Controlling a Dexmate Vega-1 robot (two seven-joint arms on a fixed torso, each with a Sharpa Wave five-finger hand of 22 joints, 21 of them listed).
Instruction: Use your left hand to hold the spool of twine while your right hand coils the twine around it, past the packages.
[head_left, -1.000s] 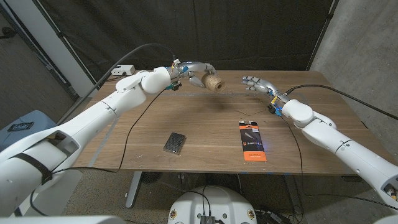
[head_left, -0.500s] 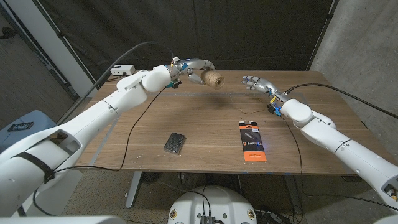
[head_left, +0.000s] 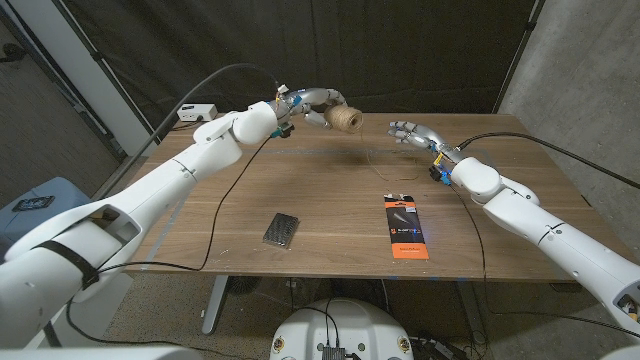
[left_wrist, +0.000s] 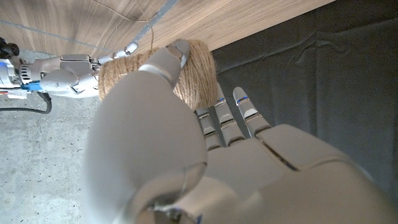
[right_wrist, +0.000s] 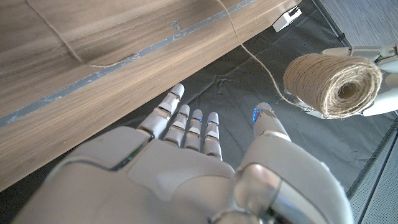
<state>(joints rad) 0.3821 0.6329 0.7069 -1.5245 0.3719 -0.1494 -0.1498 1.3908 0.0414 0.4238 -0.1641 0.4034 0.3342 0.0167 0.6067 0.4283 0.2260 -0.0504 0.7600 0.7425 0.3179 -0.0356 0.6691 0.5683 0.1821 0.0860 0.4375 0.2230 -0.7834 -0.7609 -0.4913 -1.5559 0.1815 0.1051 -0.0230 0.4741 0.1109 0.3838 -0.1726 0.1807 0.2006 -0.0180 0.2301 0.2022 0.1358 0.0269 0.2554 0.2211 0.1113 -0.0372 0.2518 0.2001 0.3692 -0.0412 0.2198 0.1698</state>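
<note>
The left hand (head_left: 312, 104) is gripping the fat cylindrical spool of tan jute twine (head_left: 345, 119), holding it up in the air above the far part of the wooden table (head_left: 330, 205). In the left wrist view its thumb is lying over the wound side of the spool while the other fingers are reaching past underneath. The spool's long axis is pointing roughly across toward the right hand (head_left: 412, 132), so one flat end with its hollow core is facing that hand, as the right wrist view shows.

The right hand is hanging in the air to the spool's right, apart from it, its fingers loosely spread and gripping nothing. A loose strand of twine (right_wrist: 249, 43) is trailing from the spool down to the table, passing just ahead of the right hand's fingertips (right_wrist: 180, 99) without touching them. That strand is lying between the two hands, nearer the right one, so I judge the right hand needs to pinch it first before it can coil anything.
</note>
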